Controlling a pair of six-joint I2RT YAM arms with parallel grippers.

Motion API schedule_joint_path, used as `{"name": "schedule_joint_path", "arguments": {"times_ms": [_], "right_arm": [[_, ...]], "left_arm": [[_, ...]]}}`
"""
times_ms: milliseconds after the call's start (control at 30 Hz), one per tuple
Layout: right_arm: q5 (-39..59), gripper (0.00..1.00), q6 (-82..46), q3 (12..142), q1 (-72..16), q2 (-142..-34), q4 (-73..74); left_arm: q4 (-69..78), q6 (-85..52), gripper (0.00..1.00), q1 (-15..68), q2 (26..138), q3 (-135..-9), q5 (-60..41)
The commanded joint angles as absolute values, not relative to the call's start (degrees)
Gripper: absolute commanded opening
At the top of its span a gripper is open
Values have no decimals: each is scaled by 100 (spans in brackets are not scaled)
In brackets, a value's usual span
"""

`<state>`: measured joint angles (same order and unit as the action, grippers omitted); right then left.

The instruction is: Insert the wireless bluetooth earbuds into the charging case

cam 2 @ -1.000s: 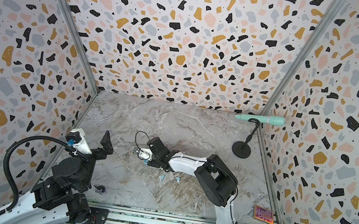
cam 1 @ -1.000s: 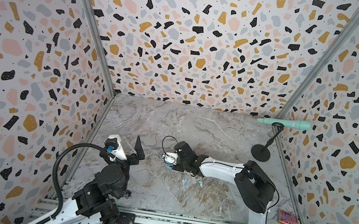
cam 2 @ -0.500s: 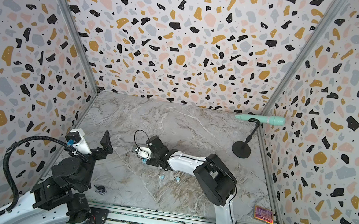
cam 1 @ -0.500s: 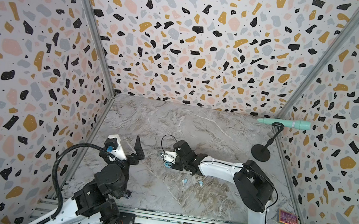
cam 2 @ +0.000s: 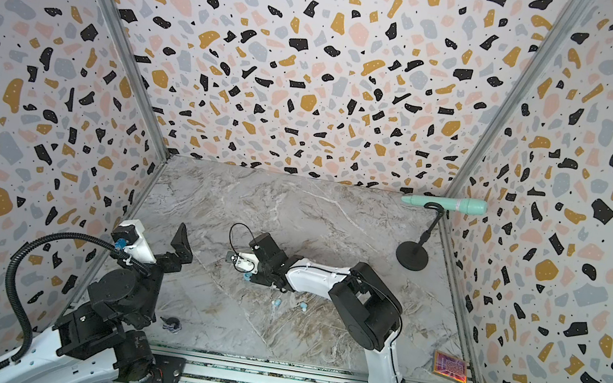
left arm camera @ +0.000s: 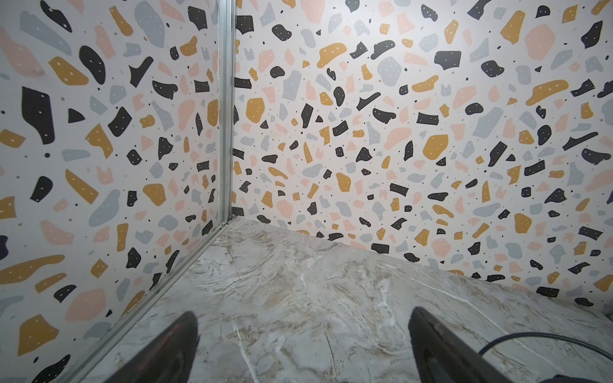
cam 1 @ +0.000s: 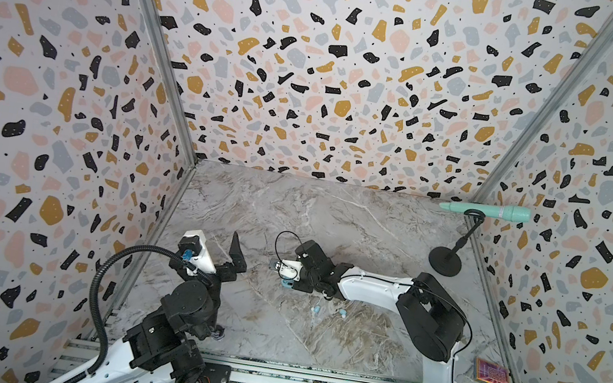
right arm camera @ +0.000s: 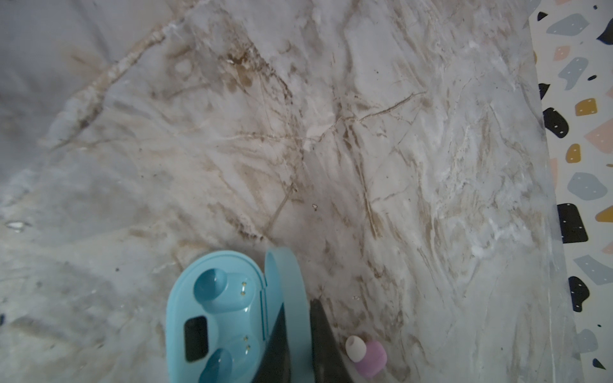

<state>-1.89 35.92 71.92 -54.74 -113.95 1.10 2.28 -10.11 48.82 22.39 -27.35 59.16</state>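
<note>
The lid (right arm camera: 287, 282) of the blue case (right arm camera: 219, 318) is being pinched in the shut right claw (right arm camera: 298, 351). It should probably be steadied upright without tugging, so that both empty sockets are being left reachable. A lilac earbud (right arm camera: 366, 356) is lying just beside that claw, and two blue earbuds (cam 1: 316, 309) are lying near on the surface (cam 1: 333, 222). The left claw (cam 1: 239, 253), wide open and empty, is hovering well apart.
</note>
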Motion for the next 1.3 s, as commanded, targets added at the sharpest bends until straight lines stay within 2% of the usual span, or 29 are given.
{"name": "schedule_joint_path", "arguments": {"times_ms": [0, 233, 400, 467, 500, 633, 667, 700, 800, 1000, 1133, 1267], "right_arm": [[-122, 13, 3554, 7455, -5440, -11353, -58], [-6, 31, 3406, 7471, -5414, -11254, -75], [44, 39, 3353, 7375, -5384, -11052, -19], [56, 52, 3308, 7306, -5381, -10891, 45], [73, 55, 3280, 7273, -5379, -10820, 85], [183, 59, 3091, 7161, -5370, -10425, 197], [209, 70, 3037, 7118, -5375, -10304, 257], [234, 73, 2991, 7069, -5370, -10204, 325], [252, 100, 2793, 6938, -5362, -9853, 496], [-13, 99, 1915, 6438, -5344, -8938, 1242], [-573, 99, 853, 5772, -5339, -8089, 1943], [-850, 99, -270, 5168, -5314, -7361, 1976]], "left_arm": [[515, -970, 100, 4838, 2180, -2672, 5950], [525, -966, 100, 4828, 2188, -2654, 5932], [552, -949, 100, 4821, 2214, -2637, 5896], [554, -949, 100, 4822, 2219, -2628, 5885], [560, -949, 100, 4817, 2230, -2626, 5882], [578, -941, 100, 4808, 2257, -2619, 5851], [583, -939, 100, 4803, 2257, -2613, 5815], [597, -936, 100, 4799, 2261, -2604, 5787], [624, -927, 100, 4782, 2292, -2601, 5703], [653, -907, 100, 4772, 2285, -2598, 5189], [809, -905, 100, 4772, 2222, -2493, 4778], [949, -1001, 100, 4772, 2158, -2376, 4211]]}}
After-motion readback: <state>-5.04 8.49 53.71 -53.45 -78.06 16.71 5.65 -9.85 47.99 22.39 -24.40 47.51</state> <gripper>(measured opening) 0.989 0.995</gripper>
